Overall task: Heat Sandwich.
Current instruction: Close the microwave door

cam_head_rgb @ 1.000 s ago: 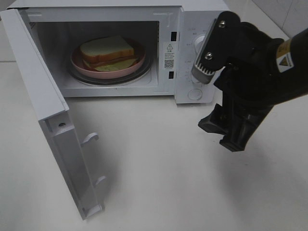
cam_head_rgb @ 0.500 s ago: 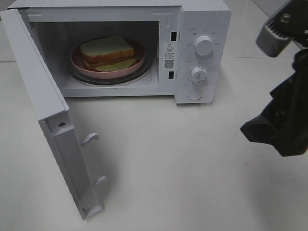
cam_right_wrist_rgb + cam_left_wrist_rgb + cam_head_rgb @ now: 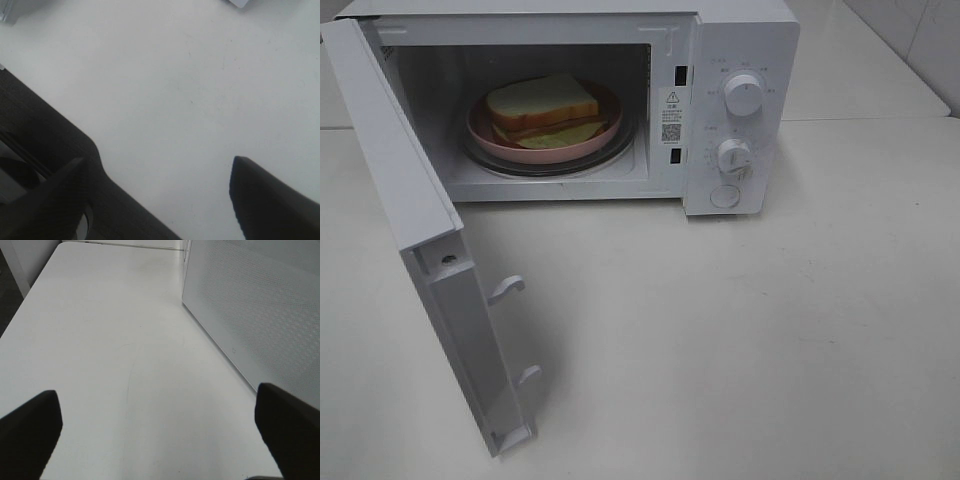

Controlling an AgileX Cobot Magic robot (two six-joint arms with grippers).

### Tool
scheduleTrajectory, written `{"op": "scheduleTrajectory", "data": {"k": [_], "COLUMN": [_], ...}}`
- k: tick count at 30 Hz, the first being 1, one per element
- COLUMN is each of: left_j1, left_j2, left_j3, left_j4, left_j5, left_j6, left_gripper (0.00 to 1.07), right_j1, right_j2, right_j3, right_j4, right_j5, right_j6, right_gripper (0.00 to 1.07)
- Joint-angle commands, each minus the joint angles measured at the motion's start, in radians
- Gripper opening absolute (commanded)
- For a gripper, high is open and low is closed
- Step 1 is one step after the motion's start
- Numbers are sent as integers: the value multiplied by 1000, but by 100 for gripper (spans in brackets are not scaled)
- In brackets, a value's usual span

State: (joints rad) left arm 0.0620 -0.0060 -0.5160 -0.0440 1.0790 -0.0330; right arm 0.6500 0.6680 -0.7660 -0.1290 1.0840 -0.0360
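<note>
The sandwich [image 3: 542, 102] lies on a round pink plate [image 3: 480, 128] inside the white microwave [image 3: 740, 40], whose door [image 3: 395, 170] stands swung wide open to the left. Neither arm shows in the exterior high view. In the left wrist view my left gripper [image 3: 157, 400] is open over bare white table, with nothing between its fingers [image 3: 30, 430]. In the right wrist view my right gripper [image 3: 157, 165] is also open and empty above the table.
Two knobs [image 3: 744, 95] [image 3: 734, 155] and a round button [image 3: 725, 196] sit on the microwave's right panel. A perforated white microwave panel [image 3: 260, 310] rises beside the left gripper. The table's edge and dark floor [image 3: 40, 130] lie close to the right gripper.
The right arm has pulled away from the microwave's control panel to the right and left the exterior high view. The sandwich, plate and door have not moved.
</note>
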Motion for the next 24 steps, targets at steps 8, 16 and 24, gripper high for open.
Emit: {"op": "scheduleTrajectory", "data": {"k": [8, 16, 24], "left_j1": [3, 3, 3], "left_j2": [-18, -18, -18], "left_j3": [1, 1, 1], "left_j4": [-7, -7, -7], "left_j5": [-10, -10, -10], "left_j6": [-3, -3, -3], "left_gripper": [100, 100, 100], "right_j1": [1, -82, -273], "right_j2": [-195, -325, -448], "right_j3": [7, 36, 129], "right_j4": [19, 21, 2], "right_j5": [154, 154, 115], "right_j6": [60, 86, 82], "right_gripper": [76, 76, 76]}}
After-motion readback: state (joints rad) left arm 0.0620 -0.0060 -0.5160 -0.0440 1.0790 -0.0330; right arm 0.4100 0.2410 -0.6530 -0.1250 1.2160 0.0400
